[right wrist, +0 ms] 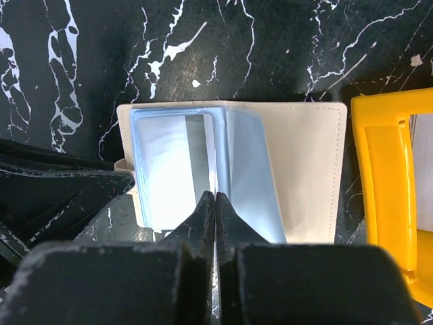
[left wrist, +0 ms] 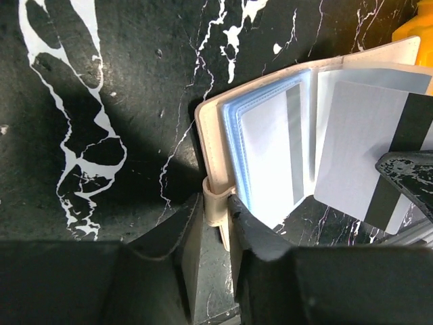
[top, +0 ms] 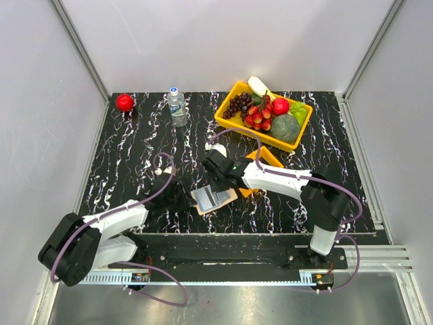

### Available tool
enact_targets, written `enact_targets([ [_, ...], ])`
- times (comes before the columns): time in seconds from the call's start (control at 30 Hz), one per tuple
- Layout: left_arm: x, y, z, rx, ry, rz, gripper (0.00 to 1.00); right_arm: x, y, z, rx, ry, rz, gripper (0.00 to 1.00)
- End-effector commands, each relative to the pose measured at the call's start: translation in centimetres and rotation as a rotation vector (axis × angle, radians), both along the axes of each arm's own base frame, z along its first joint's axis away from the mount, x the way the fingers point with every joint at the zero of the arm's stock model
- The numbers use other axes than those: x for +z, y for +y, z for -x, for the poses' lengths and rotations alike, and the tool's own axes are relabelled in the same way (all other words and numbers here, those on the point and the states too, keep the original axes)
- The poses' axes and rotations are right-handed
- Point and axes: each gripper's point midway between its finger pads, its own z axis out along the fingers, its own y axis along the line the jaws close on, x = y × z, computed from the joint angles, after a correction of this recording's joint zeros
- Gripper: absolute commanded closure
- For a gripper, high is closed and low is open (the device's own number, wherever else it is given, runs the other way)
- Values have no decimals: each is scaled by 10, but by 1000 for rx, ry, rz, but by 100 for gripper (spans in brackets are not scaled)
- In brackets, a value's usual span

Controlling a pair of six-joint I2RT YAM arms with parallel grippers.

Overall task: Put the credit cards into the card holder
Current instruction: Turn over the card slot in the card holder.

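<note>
The tan card holder (top: 220, 200) lies open on the black marbled table, its blue-grey sleeves up. My left gripper (top: 184, 196) is closing on the beige tab at its left edge; in the left wrist view the left gripper (left wrist: 215, 203) has that tab between its fingers. One credit card (left wrist: 270, 159) with a grey stripe sits in a sleeve. My right gripper (top: 218, 183) is shut on a second white credit card (left wrist: 352, 135) with a dark stripe, held over the sleeves. In the right wrist view the right gripper (right wrist: 215, 198) holds this card edge-on above the holder (right wrist: 304, 169).
A small orange tray (top: 269, 160) lies just right of the holder and also shows in the right wrist view (right wrist: 389, 183). A yellow basket (top: 226, 114) of fruit stands at the back right. A water bottle (top: 177, 106) and a red apple (top: 124, 102) stand at the back left.
</note>
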Motion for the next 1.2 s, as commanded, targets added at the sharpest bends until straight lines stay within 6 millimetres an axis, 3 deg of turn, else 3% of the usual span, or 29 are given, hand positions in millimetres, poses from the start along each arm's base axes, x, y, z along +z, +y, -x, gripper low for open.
enact_targets([
  [0.0,10,-12,-10,-41,-41,18,77,6,2,-5,-11,-6,-40,100],
  [0.17,18,-16,-17,-53,-64,21,100,8,1,-6,-10,-8,-47,100],
  [0.37,57,-13,-27,-67,-177,7,100,24,-1,-10,-12,-32,-77,100],
  [0.5,76,-13,-30,-88,-219,-1,100,61,-3,-18,-46,-146,-156,100],
  [0.63,71,-14,-29,-96,-206,-4,100,82,-11,-25,-74,-221,-178,100],
  [0.77,63,-18,-28,-106,-180,3,100,78,-10,-25,-68,-204,-163,100],
  [1.17,62,-18,-29,-109,-179,-3,100,81,25,-20,27,-220,-189,100],
])
